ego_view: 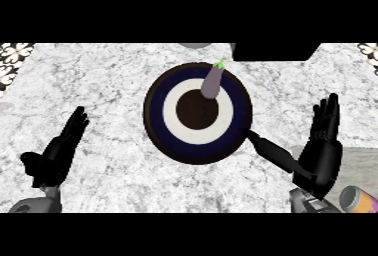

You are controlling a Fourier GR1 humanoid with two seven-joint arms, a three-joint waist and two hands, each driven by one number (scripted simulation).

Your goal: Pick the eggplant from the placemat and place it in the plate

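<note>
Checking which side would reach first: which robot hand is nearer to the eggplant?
Right. The right robot hand is open, right of and below the eggplant, its thumb near the plate rim. The left robot hand rests open farther off, near the left edge.

marble-look counter (111, 90), matt black hands (321, 145)

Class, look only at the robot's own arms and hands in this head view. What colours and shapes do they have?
Both hands are black, with slim, segmented fingers and a thumb: the left hand and the right hand. Grey forearm ends show at the lower edge below each wrist. No cables or markings can be made out.
</note>
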